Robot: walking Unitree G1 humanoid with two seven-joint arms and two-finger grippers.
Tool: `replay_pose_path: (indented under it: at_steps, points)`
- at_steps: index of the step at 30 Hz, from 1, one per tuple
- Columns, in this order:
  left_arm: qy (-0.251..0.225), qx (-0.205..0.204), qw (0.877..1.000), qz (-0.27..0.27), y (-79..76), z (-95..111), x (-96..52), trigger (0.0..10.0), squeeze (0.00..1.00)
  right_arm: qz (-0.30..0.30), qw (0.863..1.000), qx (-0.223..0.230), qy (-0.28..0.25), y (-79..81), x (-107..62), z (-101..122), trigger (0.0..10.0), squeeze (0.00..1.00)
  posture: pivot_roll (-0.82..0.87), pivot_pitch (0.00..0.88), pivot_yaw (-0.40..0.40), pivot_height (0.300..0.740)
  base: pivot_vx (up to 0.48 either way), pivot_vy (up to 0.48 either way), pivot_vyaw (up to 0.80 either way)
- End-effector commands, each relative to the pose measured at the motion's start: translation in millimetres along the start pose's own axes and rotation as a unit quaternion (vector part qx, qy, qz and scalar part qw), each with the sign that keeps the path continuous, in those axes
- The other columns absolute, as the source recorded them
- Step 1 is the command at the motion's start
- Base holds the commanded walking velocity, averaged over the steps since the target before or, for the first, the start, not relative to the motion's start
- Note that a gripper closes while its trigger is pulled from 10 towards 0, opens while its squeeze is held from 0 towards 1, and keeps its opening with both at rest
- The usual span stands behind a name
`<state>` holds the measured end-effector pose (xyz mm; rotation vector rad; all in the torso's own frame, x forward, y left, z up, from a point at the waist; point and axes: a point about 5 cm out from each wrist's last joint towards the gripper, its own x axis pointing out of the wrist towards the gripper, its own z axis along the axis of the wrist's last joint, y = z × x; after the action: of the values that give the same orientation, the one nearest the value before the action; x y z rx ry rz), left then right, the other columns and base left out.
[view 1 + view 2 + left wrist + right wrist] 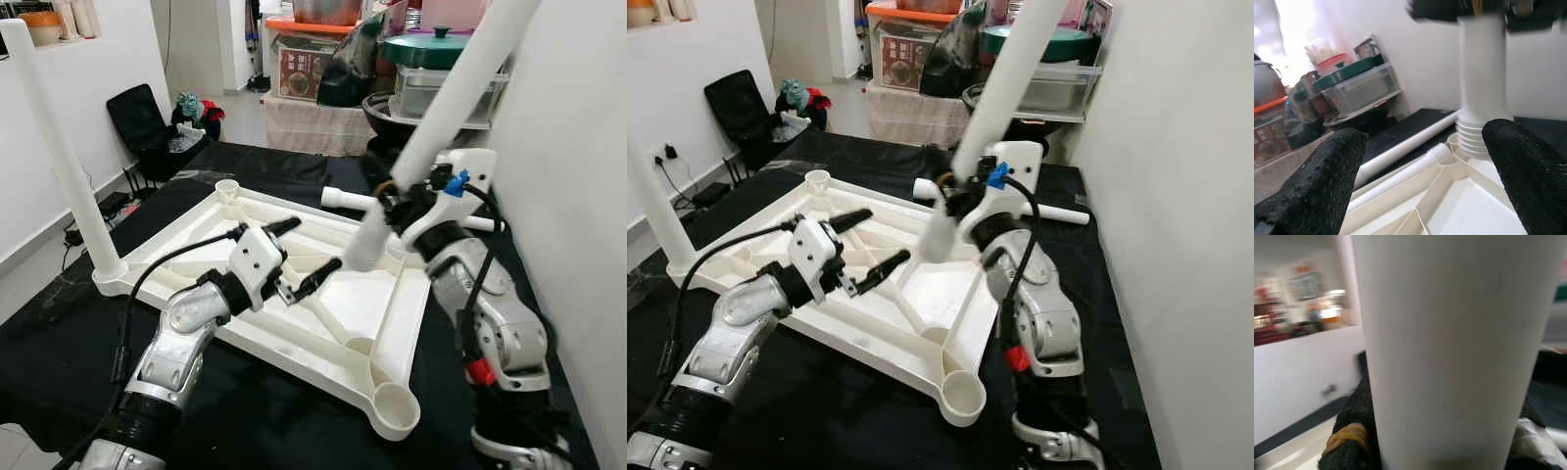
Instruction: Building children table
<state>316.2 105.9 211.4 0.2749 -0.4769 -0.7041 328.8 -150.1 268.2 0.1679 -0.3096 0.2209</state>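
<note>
Table top: the white plastic table top (294, 304) lies upside down on the black-covered counter (245, 411), ribs and corner sockets facing up
Fitted leg: one white leg (59, 157) stands upright in the near-left corner socket
Leg in hand: the right claw (407, 201) pinches a second white leg (460, 88) low on its shaft; the leg leans up and away to the right, its threaded end in the air above the table top
Seating: in the left wrist view the threads hang clear of the sockets, not yet sunk in
Spare legs: two more legs (348, 198) lie flat on the counter just beyond the table top
Left claw: the left claw (294, 257) hovers over the middle of the table top with fingers spread and nothing between them
Empty sockets: the near-right socket (394, 403) and both far sockets (227, 186) are open
Step in hand: seating this leg, by my judgement
Doing it well: bring the leg upright before turning, since a tilted start may cross the threads; the left claw could press on the table top to stop it sliding
</note>
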Motion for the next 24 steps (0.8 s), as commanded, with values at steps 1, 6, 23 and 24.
replay_pose_path:
  at_steps: [1,6,23,24]
  points:
    - [0.015,-0.017,1.000,0.013,-4.7,-5,-5.7,10.0,1.00,-0.033,0.999,0.003,0.003,-9.9,0.5,1,0.0,0.00,0.03,0.000,-0.058,0.740,0.000,0.000,0.00]
    - [0.053,-0.029,0.998,0.007,-24.8,-17,-16.8,10.0,1.00,-0.007,1.000,-0.011,0.018,-6.4,-8.1,-4,0.0,0.00,0.03,0.000,-0.060,0.740,0.000,0.000,0.00]
    - [0.150,0.004,0.987,0.057,-10.7,-35,-65.0,10.0,0.00,0.222,0.967,-0.092,0.083,-1.5,-60.3,-23,10.0,0.00,0.05,0.000,-0.069,0.740,0.000,0.000,0.00]
    - [0.193,0.020,0.979,0.068,-7.1,-43,-78.7,10.0,0.00,0.236,0.962,-0.101,0.096,-4.2,-66.0,-25,10.0,0.00,0.05,0.000,-0.070,0.740,0.000,0.000,0.00]
